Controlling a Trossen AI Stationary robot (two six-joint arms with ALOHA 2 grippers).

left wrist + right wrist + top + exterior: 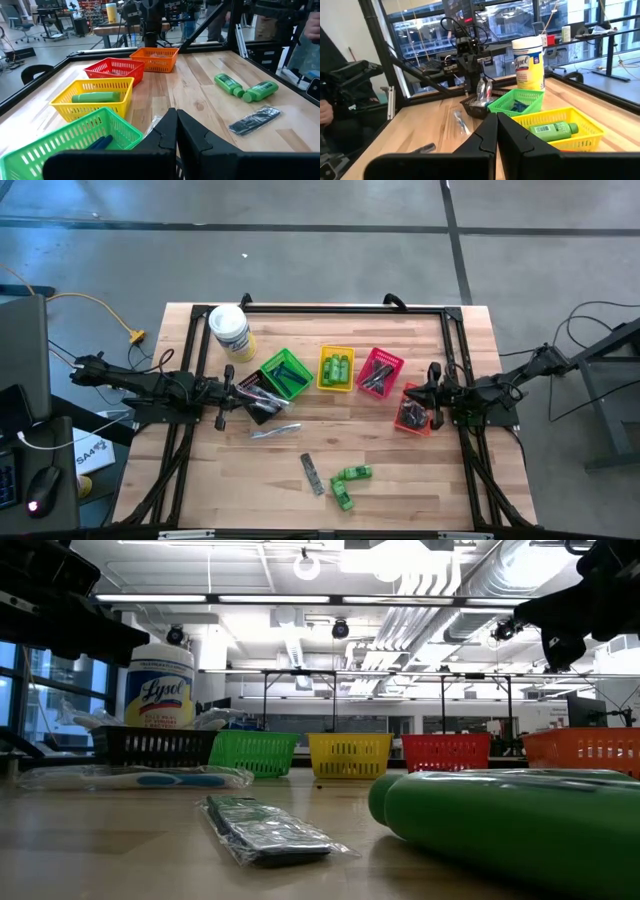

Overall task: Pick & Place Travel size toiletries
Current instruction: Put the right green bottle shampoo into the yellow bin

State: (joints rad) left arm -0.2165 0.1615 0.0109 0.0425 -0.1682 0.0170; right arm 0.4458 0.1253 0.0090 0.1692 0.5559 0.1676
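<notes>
Two bright green mini bottles [350, 480] lie on their sides on the bare wood near the table's front, next to a dark flat comb in clear wrap [313, 473]. A clear-wrapped slim stick [272, 430] lies nearer the left. More green bottles lie in the yellow basket [336, 367]. My left gripper [240, 393] is shut and held level at the table's left, over the black basket [258, 396]. My right gripper [425, 395] is shut and held level at the right, over the orange basket [413, 412]. Neither holds anything.
A row of small baskets crosses the table's middle: black, green [285, 373], yellow, red [380, 372] and orange, each with small items inside. A white tub with a yellow label [230, 330] stands at the back left. A black frame [330, 308] edges the table.
</notes>
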